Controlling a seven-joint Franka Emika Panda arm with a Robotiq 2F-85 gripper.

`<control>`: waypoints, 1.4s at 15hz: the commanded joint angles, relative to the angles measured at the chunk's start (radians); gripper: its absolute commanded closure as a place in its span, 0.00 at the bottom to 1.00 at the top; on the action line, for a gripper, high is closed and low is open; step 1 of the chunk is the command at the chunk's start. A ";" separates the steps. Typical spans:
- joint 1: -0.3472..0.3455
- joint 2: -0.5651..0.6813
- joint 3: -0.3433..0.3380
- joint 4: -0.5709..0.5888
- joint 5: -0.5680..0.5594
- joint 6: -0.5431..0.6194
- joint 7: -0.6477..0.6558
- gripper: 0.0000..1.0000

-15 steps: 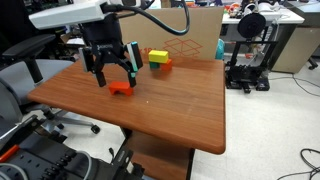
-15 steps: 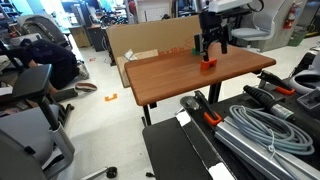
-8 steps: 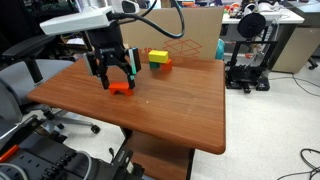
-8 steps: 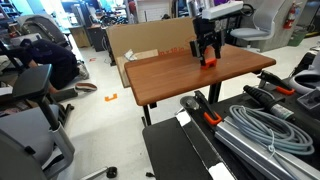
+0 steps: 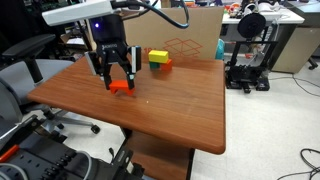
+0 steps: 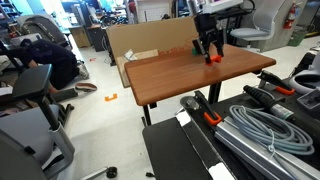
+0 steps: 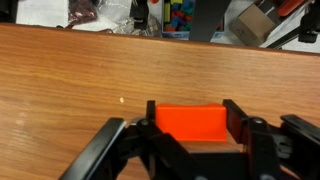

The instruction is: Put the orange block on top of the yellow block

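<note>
The orange block (image 7: pixel 189 122) lies on the brown table, and my gripper (image 7: pixel 190 124) is shut on it, one black finger pressed against each end. In both exterior views the block (image 5: pixel 121 86) (image 6: pixel 212 59) sits low between the fingers of the gripper (image 5: pixel 120 83) at the table surface. The yellow block (image 5: pixel 158 57) stands further back on the table, resting on another orange block (image 5: pixel 163 65), off to the right of the gripper and apart from it.
A cardboard panel (image 5: pixel 190 32) stands along the far edge of the table (image 5: pixel 170 110). A black 3D printer (image 5: pixel 247 55) sits on the floor beyond the table. Office chairs (image 6: pixel 40 75) and cables (image 6: pixel 260 125) surround it.
The fingers have closed in from wide open onto the ends of the orange block. The arm has shifted slightly above it.
</note>
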 commanded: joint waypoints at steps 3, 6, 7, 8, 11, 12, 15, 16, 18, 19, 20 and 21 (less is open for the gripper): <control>-0.038 -0.044 -0.008 0.111 0.008 -0.165 -0.062 0.58; -0.050 -0.031 -0.011 0.190 0.021 -0.197 -0.044 0.58; -0.054 -0.021 -0.009 0.219 0.026 -0.214 -0.049 0.58; -0.055 -0.008 -0.008 0.253 0.029 -0.236 -0.048 0.58; -0.058 0.026 -0.006 0.343 0.032 -0.297 -0.055 0.58; -0.059 0.038 -0.005 0.371 0.033 -0.317 -0.057 0.58; -0.060 0.086 -0.007 0.463 0.032 -0.367 -0.057 0.58; -0.061 0.109 -0.007 0.499 0.031 -0.384 -0.060 0.58; -0.064 0.149 -0.008 0.560 0.033 -0.412 -0.064 0.58; -0.067 0.170 -0.008 0.590 0.033 -0.425 -0.065 0.58; -0.069 0.194 -0.009 0.623 0.035 -0.437 -0.064 0.58; -0.072 0.219 -0.009 0.655 0.038 -0.450 -0.066 0.58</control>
